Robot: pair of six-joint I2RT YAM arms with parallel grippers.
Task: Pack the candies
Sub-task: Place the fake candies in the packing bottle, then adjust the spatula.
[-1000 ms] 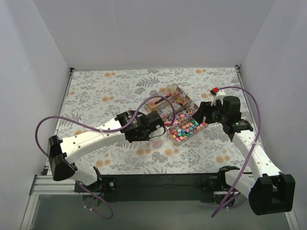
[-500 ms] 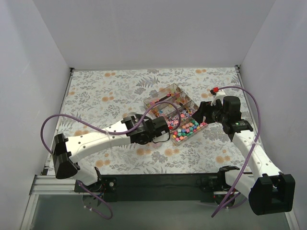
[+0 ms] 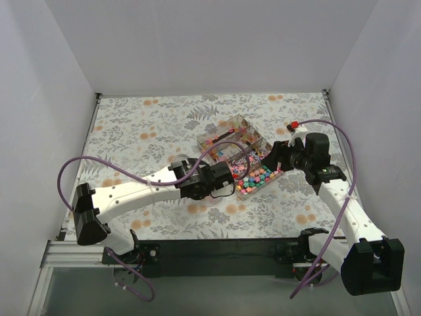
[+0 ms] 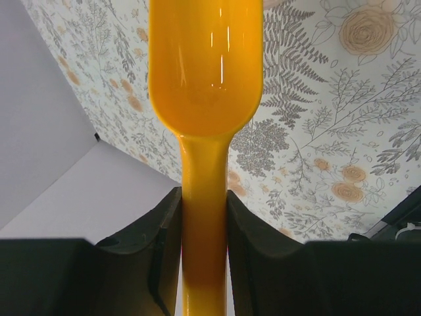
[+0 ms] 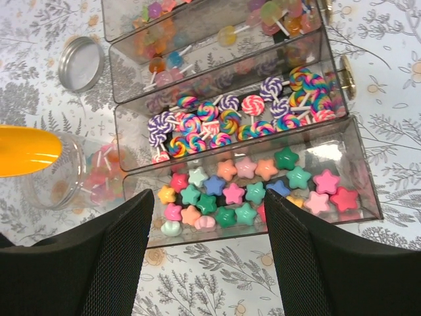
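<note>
Quick tip from my end on the pour. My left gripper is pinching the handle of the orange scoop, one finger flat on each side, and the grip looks square. In the right wrist view the scoop's tip sits over the clear jar, which stands just to the left of the divided box. So I reckon this is the tip-it-in moment. I can't tell from either wrist view whether there's anything in the bowl right now.

My right gripper is spread wide and holding nothing, hanging just over the near compartment. The candies are mostly in that box: stars in the near compartment, swirly lollipops in the one behind, more mixed ones further back. A few pinkish ones are already in the jar. The lid lies off on the tablecloth, well apart from the jar.

How I'd do it well:
- get the tip properly inside the rim before rolling the wrist
- roll slowly, because these things bounce
- don't lean on the rim; nothing holds the jar and it looks easy to shove
- maybe bring the free right gripper over to steady it
</note>
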